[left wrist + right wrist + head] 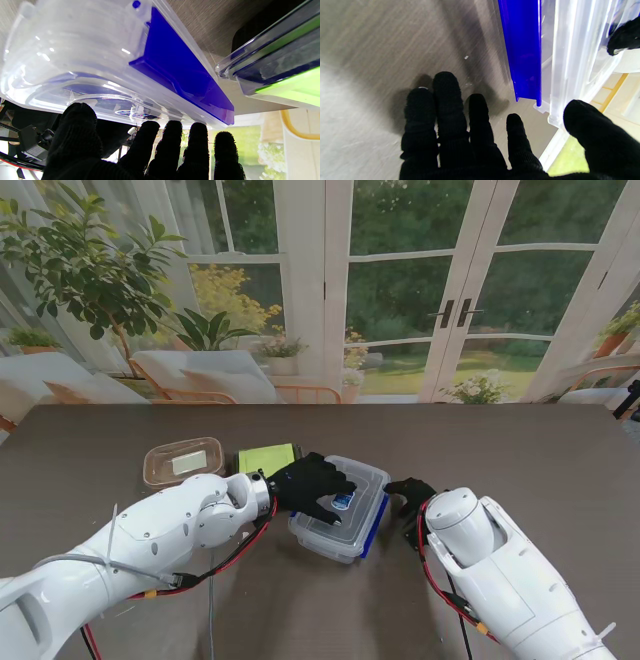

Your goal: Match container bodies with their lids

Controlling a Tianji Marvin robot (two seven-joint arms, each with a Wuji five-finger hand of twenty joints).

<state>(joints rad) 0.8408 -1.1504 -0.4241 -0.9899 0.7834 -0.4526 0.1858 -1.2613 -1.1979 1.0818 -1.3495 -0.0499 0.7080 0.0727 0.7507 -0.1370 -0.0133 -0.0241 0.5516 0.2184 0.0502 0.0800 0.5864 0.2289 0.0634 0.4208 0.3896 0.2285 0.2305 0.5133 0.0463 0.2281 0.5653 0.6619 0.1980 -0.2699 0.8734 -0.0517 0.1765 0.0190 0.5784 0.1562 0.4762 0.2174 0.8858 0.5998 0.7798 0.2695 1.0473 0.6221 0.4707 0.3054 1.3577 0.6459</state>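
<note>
Presently, taking the scene from nearest me outward:

Right hand: the black-gloved right hand sits on the brown table top just beside the right long side of the box; in its wrist view the fingers are spread and curled around nothing, so it is released and empty.

Left hand: the black-gloved left hand lies palm-down on top of the box; its wrist view shows the fingertips and thumb pressing flat against the lid, not wrapped around it. I judge it is pressing, not grasping, so it holds nothing.

Task's thing: the clear rectangular plastic container with blue side clips sits near the table's middle, its transparent lid already on the body.

Blue clip: the long blue latch on the right side looks swung out, not yet snapped down; I cannot be sure.

Long axis: it runs slantwise, from the near-left corner toward the far-right, with the clip sides along it.

Step in hand: seating this lid on its body, by my reading.

Next move: probably the left hand keeps the lid steady while the right hand closes the clip against the wall.

Farther left: a flat green-and-clear lid lies just beside the box, and a shallow amber-tinted clear tray lies beyond it, both unpaired.
</note>
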